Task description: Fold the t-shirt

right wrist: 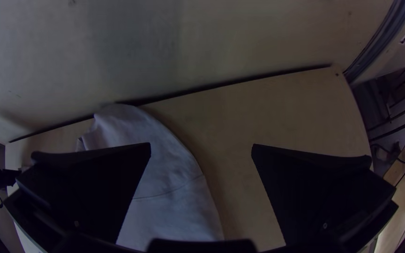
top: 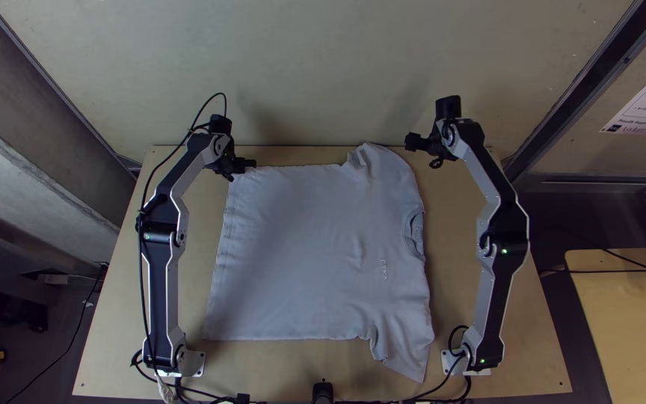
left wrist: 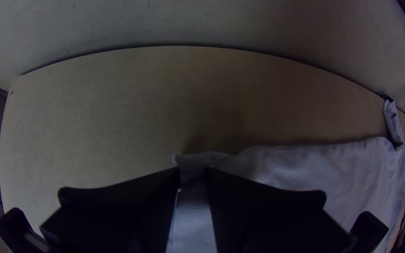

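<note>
The pale grey t-shirt [top: 315, 247] lies spread on the table, with its hem toward the left arm and its neck opening toward the right arm. At the hem's far corner is my left gripper [top: 245, 164]. In the left wrist view, the left gripper [left wrist: 192, 170] is shut on a small bunch of the t-shirt [left wrist: 305, 168] at that corner. My right gripper [top: 422, 151] stands open beside the far sleeve, holding nothing. The right wrist view has the right gripper [right wrist: 201, 146] with its fingers wide apart and the t-shirt's rounded sleeve edge [right wrist: 160, 182] below them.
The light wooden table [top: 263, 366] shows bare wood around the cloth. A pale wall [top: 300, 75] rises behind its far edge. Black cables [top: 211, 393] run along the near edge, and another wooden surface [top: 629, 322] stands off to the right.
</note>
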Robot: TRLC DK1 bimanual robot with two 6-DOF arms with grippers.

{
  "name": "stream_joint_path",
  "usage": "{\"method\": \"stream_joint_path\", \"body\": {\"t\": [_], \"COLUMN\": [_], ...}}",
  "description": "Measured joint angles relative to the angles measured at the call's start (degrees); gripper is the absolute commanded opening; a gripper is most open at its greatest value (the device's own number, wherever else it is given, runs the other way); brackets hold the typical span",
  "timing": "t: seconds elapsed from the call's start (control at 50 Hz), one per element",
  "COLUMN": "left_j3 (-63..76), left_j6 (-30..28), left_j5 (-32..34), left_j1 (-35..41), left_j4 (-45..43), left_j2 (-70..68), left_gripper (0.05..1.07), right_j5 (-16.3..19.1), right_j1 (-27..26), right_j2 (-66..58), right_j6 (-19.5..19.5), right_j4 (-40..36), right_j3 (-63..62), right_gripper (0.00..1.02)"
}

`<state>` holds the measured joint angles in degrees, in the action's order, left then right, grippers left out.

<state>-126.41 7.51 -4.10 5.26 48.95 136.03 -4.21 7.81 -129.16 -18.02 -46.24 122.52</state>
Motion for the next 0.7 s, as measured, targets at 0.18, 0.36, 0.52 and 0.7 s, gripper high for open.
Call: {"method": "stream_joint_path", "body": {"t": [0.18,0.36,0.52,0.7], "left_j3": [0.0,0.09,0.13,0.15], "left_j6": [-0.04,-0.02,-0.02,-0.02], "left_j5": [0.22,0.42,0.46,0.61], "left_j1": [-0.02,-0.17,-0.17,-0.15], "left_j4": [0.04,1.38,2.23,2.67], "left_j2": [-0.17,-0.96,-2.4,-4.68], "left_gripper": [0.07,0.07,0.07,0.07], "right_j5": [0.81,0.87,1.05,1.2], "right_j1": [0.33,1.62,3.15,4.5], "right_j2": [-7.87,-10.51,-12.35,-14.53], "right_j6": [0.02,0.04,0.04,0.04], "right_j4": [-3.37,-2.19,-1.01,0.37], "right_j3": [8.63,8.94,9.6,9.66], "right_gripper": [0.98,0.98,0.98,0.95]}}
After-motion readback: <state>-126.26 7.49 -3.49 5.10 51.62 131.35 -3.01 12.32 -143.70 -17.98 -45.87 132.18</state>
